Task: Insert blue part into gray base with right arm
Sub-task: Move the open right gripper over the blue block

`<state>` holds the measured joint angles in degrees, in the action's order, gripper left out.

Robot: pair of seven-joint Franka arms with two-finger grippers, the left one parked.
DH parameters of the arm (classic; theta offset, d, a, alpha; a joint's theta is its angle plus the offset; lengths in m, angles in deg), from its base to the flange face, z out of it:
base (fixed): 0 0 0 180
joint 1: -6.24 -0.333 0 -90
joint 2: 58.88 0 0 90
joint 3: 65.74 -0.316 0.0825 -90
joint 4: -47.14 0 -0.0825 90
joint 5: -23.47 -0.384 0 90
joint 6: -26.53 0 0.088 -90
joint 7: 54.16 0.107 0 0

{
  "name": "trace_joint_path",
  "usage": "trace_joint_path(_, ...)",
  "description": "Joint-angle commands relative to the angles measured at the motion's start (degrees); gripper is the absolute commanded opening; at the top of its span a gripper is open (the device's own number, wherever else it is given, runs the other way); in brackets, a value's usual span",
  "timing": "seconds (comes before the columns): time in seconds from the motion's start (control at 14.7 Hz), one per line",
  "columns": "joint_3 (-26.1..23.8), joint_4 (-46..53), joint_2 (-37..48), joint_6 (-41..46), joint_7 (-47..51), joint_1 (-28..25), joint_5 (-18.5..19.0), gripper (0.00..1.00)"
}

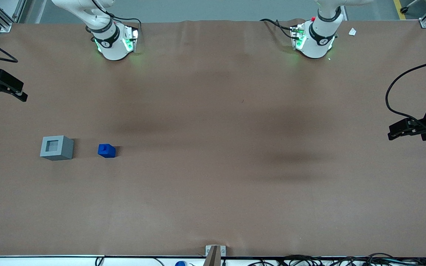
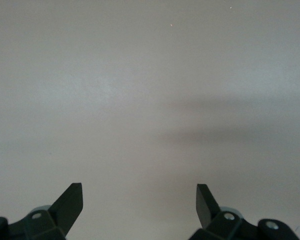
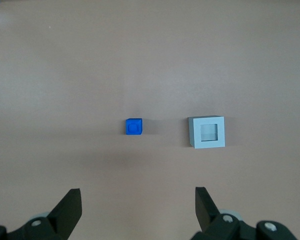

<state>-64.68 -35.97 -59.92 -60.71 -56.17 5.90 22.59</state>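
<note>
- Blue part (image 1: 106, 150) sits upright on the brown desk (image 1: 213, 192), knob up, toward the working arm's end.
- Gray base (image 1: 56, 147) stands near it, apart, its square hole facing up and seemingly empty.
- End effector (image 3: 138, 212) hangs high above both, fingers (image 3: 70, 207) spread wide, holding nothing; the front view shows it at the desk's edge (image 1: 2, 88).

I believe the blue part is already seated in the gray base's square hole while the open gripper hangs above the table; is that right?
Not quite: the blue part stands on the table beside the gray base, apart from it, and the hole is empty, as the right wrist view shows. The gripper is indeed open above the table.
</note>
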Motion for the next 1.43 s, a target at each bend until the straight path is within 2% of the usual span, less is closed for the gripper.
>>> trace_joint_path(0.0,-0.44,0.14,0.07,0.85,-0.37,0.25,-0.96,1.0)
trace_joint_path(0.34,-0.35,-0.13,-0.8,0.76,1.47,-1.94,-0.52,1.0)
trace_joint_path(0.88,-0.35,-2.59,-7.21,0.5,2.36,-2.64,-0.35,1.0)
trace_joint_path(1.16,-0.35,-2.68,-11.34,-2.22,4.64,-3.08,-0.43,1.0)
trace_joint_path(1.36,-0.35,-8.19,-12.23,-9.14,5.79,-3.88,-0.43,1.0)
